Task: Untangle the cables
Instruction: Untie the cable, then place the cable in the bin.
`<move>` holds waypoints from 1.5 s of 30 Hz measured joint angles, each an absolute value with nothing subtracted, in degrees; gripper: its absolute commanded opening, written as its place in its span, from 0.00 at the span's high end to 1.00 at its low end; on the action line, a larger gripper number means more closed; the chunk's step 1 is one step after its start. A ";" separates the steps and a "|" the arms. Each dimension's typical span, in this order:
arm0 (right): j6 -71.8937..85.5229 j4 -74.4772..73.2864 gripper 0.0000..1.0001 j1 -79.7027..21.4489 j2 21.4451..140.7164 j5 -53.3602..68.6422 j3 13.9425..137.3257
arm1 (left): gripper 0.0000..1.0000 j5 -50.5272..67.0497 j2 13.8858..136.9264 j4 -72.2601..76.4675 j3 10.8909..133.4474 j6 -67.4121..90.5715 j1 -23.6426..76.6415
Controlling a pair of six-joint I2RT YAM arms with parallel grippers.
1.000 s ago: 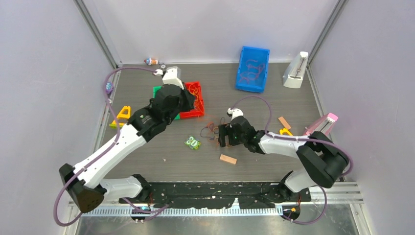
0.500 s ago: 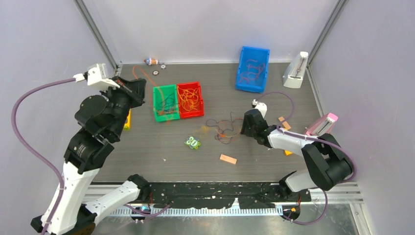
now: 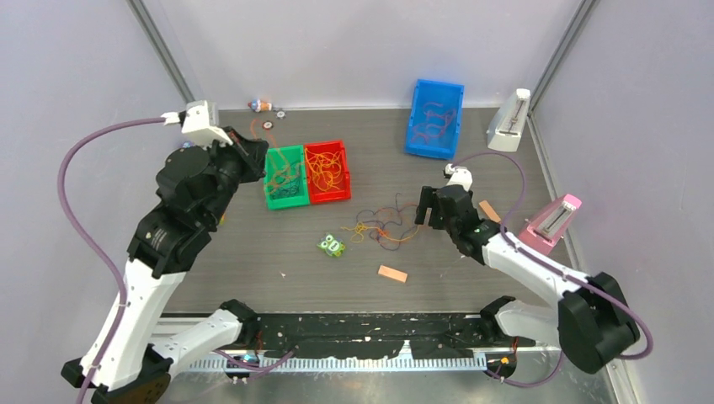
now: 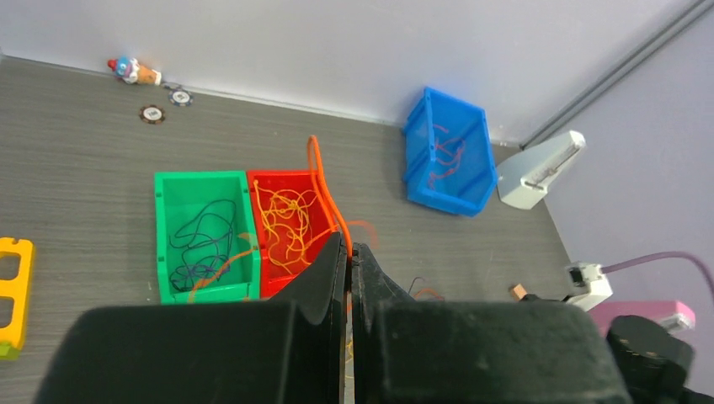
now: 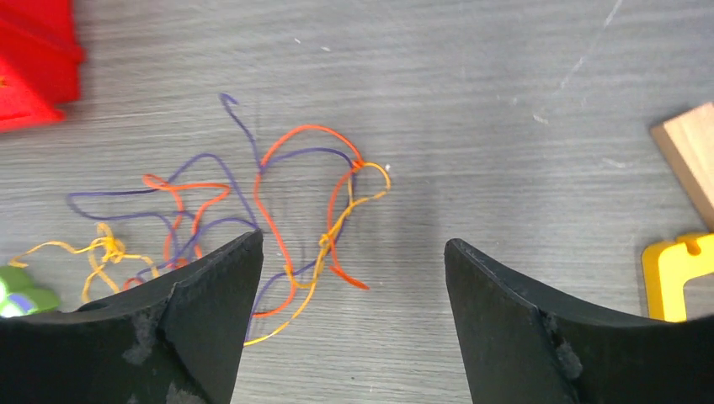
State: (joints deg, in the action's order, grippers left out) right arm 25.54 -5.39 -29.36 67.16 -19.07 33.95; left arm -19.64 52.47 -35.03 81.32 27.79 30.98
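Moved since the earlier views: left gripper (image 4: 347,252) has swung left, from over the bins to just left of them. Right gripper (image 5: 352,244) has drawn back to the right of the tangle (image 3: 387,225), which now lies more spread out.

Item, near: wooden block (image 3: 392,273) and green toy (image 3: 332,245), loose on the table, not part of the job.

Item, middle: the tangle of cables. Orange, red, purple and yellow strands cross and knot at several places, flat on the table between the green toy and the right gripper. That gripper's jaws are spread wide with nothing between them. The strands lie just ahead of its fingertips, untouched.

Item, farther: left gripper, jaws pressed together, pinching one orange cable (image 4: 328,206). The strand is raised in the air over the bins and not yet let go.

Item, same row: green bin (image 3: 285,203), holding dark strands. Red bin (image 3: 331,196), touching its right side, holding orange-yellow strands.

Item, far right: blue bin (image 3: 412,118), holding red strands.

Status, as judged: sorting well under way, with all three bins stocked by colour. Left to do: drop the held orange cable, most likely in the red bin, then pull the table knot apart strand by strand and bin each one.
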 measured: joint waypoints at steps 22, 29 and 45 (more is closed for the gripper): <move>15.05 4.16 0.07 -29.17 53.87 1.91 31.77 | 1.00 -4.25 67.68 -32.80 87.20 23.70 30.98; 13.61 8.34 0.04 -29.19 56.77 17.96 40.77 | 1.00 3.70 69.58 -32.14 87.74 23.55 31.14; 11.55 12.43 0.04 -37.15 66.92 30.13 53.06 | 1.00 11.64 72.05 -30.17 90.98 23.70 36.73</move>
State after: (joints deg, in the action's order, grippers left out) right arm 11.55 12.43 -37.15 66.92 30.13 53.06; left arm 11.64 72.05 -30.17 90.98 23.70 36.73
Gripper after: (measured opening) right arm 0.953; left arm 0.006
